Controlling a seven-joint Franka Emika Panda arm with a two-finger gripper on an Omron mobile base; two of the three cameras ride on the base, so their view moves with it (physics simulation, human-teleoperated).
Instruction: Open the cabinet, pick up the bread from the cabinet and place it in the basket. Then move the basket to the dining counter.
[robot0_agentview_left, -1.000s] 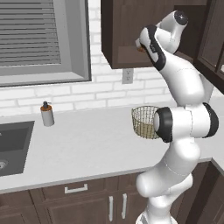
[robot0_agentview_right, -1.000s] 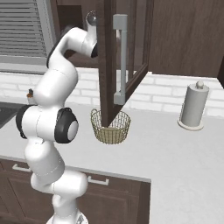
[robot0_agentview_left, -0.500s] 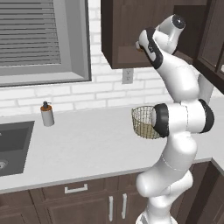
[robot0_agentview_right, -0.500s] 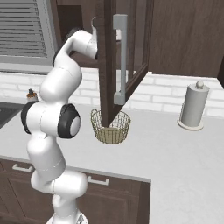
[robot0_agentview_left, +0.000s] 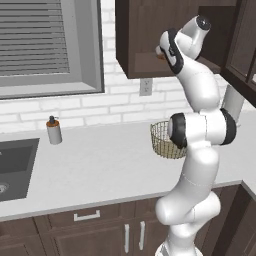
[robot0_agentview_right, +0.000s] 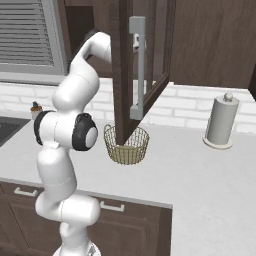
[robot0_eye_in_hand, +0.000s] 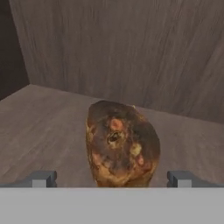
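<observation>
Lumpy golden-brown bread (robot0_eye_in_hand: 121, 145) on smooth wooden cabinet (robot0_eye_in_hand: 131, 52) shelf, between wide jaws.

Golden-brown mottled bread (robot0_eye_in_hand: 122, 144), dark brown cabinet (robot0_agentview_right: 122, 75), tan-gold mesh basket (robot0_agentview_right: 126, 145)

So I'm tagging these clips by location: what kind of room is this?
A rendered home kitchen, most likely: a sink set in a grey worktop under a window, dark wall cabinets, a paper towel roll, and bread on a cabinet shelf.

The open cabinet (robot0_agentview_right: 125, 75) door hides the gripper; the grey sink (robot0_agentview_left: 15, 167) is cropped.
</observation>
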